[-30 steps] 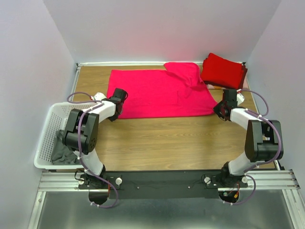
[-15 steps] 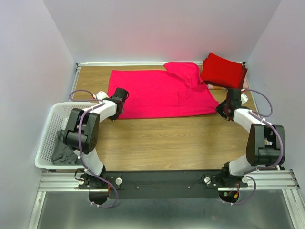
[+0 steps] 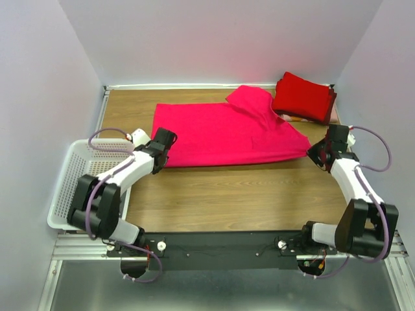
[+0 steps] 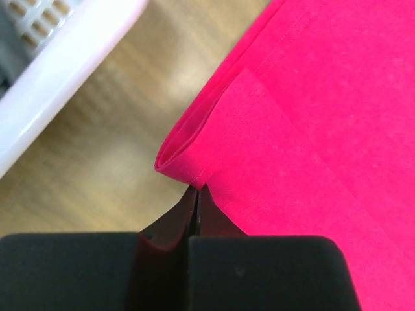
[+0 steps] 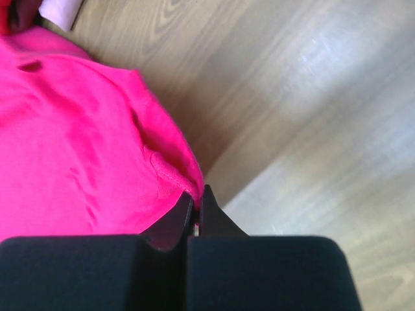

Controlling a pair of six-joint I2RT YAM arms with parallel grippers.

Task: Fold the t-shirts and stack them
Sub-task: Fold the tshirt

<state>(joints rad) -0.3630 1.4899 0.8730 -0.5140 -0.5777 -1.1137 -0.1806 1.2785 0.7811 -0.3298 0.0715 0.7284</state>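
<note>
A bright pink-red t-shirt (image 3: 227, 133) lies spread across the wooden table. My left gripper (image 3: 161, 148) is shut on its near left corner, seen as a folded hem in the left wrist view (image 4: 194, 162). My right gripper (image 3: 318, 152) is shut on its near right corner, seen in the right wrist view (image 5: 175, 175). The shirt is stretched between the two grippers. A sleeve (image 3: 253, 100) sticks up at the far edge. Deeper red folded t-shirts (image 3: 303, 97) are stacked at the far right corner.
A white lattice basket (image 3: 71, 184) stands at the left edge, its rim in the left wrist view (image 4: 58, 84); a grey cloth in it is mostly hidden by the left arm. Walls close in on three sides.
Both grippers have moved toward the near edge and to the right, dragging the pink-red shirt with them. The right gripper has shifted further right. The shirt is pulled tauter.
</note>
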